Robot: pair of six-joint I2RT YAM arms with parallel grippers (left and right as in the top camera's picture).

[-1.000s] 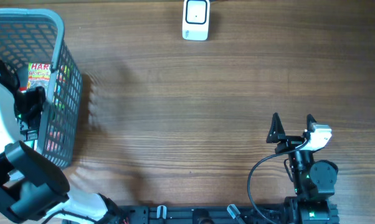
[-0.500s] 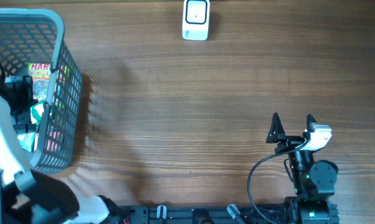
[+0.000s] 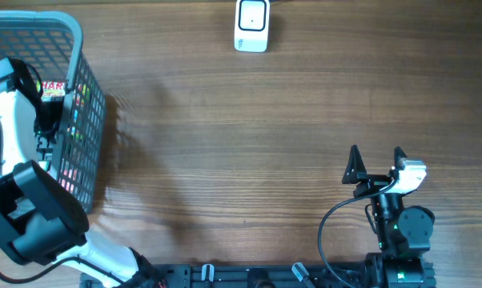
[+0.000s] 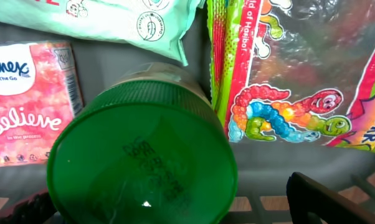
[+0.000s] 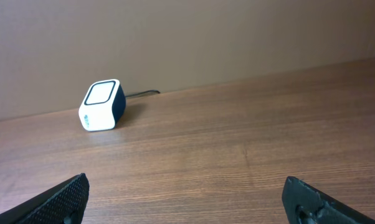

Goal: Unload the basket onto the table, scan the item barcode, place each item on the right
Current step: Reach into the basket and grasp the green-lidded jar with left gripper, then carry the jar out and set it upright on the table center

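Note:
In the left wrist view a jar with a round green lid (image 4: 141, 165) fills the lower middle, dark printed marks across its top. My left gripper (image 4: 175, 211) hangs open right over it, one dark finger (image 4: 331, 199) standing clear of the lid on the right, the other at the bottom left corner. Nothing is gripped. The white barcode scanner (image 3: 251, 24) sits at the table's far edge and also shows as a small scanner (image 5: 102, 106) in the right wrist view. Open and empty, my right gripper (image 3: 375, 164) is held well up over bare wood at the near right.
The grey mesh basket (image 3: 73, 32) stands at the far left with my left arm (image 3: 17, 136) reaching into it. Around the jar lie a pink tissue pack (image 4: 28, 99), a mint-green wipes pack (image 4: 113, 22) and a gummy-worm sweets bag (image 4: 293, 81).
My left arm has shifted inside the basket, its wrist moving toward the far side. The right arm and the scanner have stayed where they were.

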